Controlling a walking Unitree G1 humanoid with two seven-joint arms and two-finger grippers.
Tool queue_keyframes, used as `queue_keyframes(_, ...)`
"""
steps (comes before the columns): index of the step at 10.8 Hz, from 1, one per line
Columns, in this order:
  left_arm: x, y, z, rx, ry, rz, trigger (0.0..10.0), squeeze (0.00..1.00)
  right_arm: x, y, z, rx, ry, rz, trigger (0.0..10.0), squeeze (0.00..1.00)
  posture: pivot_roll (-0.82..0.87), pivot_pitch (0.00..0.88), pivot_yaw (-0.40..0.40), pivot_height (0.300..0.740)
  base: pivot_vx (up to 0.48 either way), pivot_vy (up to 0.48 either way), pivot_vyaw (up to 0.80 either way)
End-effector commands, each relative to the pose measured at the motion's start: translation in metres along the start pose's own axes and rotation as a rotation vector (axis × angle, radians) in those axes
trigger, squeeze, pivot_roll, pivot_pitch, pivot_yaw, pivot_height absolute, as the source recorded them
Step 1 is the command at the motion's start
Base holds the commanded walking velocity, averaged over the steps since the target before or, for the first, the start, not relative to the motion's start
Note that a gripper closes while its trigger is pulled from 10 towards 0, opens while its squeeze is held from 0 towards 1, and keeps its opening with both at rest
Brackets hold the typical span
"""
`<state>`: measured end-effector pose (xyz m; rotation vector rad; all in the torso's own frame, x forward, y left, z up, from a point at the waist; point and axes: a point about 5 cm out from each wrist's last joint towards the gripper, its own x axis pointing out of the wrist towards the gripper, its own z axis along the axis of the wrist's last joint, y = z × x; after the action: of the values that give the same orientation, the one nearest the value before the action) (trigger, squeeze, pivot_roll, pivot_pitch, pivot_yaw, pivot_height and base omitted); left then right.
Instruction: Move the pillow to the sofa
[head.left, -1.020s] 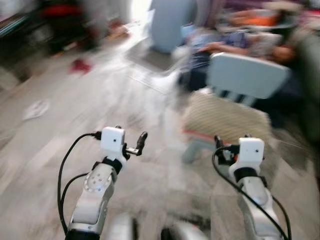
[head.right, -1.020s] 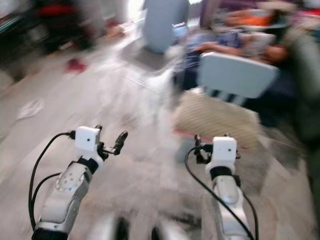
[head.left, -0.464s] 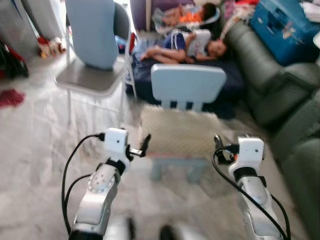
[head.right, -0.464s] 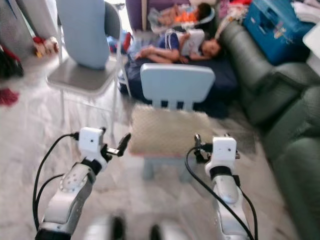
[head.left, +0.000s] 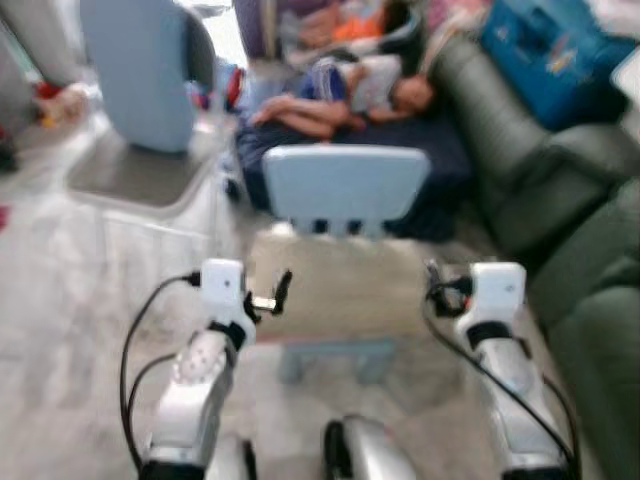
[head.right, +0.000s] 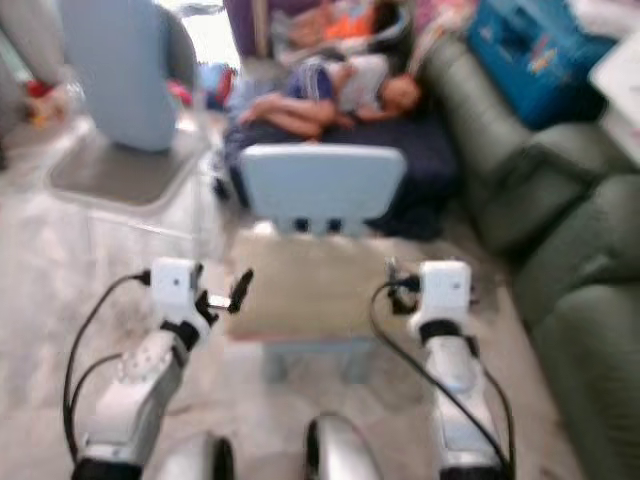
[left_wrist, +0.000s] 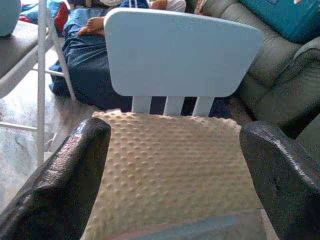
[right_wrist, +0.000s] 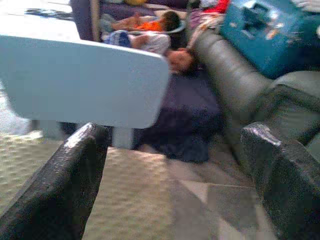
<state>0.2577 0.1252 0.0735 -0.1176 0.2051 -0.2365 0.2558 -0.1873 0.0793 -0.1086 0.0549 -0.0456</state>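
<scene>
Two silver arms, each built of rounded metallic segments. The left arm (head.left: 195, 385) has a ring of small dots on a round joint plate. Each wrist ends in a boxy white housing above a black collar. Black cables loop from the housings back along both forearms. The left hand (left_wrist: 170, 165) and right hand (right_wrist: 172, 175) each carry two long, glossy black fingers (left_wrist: 65, 185) with a faintly textured surface.
</scene>
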Motion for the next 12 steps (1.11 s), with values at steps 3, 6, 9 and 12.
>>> queue_keyframes(3, -0.0043, 0.0086, -0.0015, -0.02, -0.001, 0.038, 10.0, 0.0, 0.0024, 0.0064, -0.0066, 0.003, 0.037, 0.023, 10.0, 0.0, -0.05, 0.149, -0.076, 0.74, 0.0, 0.0, 0.0)
queue_keyframes(6, -0.0018, 0.0113, 0.0012, 0.013, 0.003, 0.054, 10.0, 0.0, 0.0058, 0.0069, -0.0056, -0.006, 0.03, 0.027, 10.0, 0.0, -0.05, 0.147, -0.068, 0.74, 0.0, -0.144, 0.0)
queue_keyframes(9, 0.0012, 0.0111, 0.0029, 0.011, 0.0, 0.052, 10.0, 0.0, 0.0061, 0.009, -0.0047, -0.012, 0.022, 0.033, 10.0, 0.0, -0.06, 0.153, -0.062, 0.74, 0.0, -0.364, 0.0)
queue_keyframes(12, 0.0015, 0.0144, 0.0012, -0.013, 0.009, 0.098, 10.0, 0.0, 0.0063, 0.0093, -0.0058, -0.015, 0.026, 0.035, 10.0, 0.0, -0.06, 0.158, -0.069, 0.74, 0.0, -0.111, 0.0)
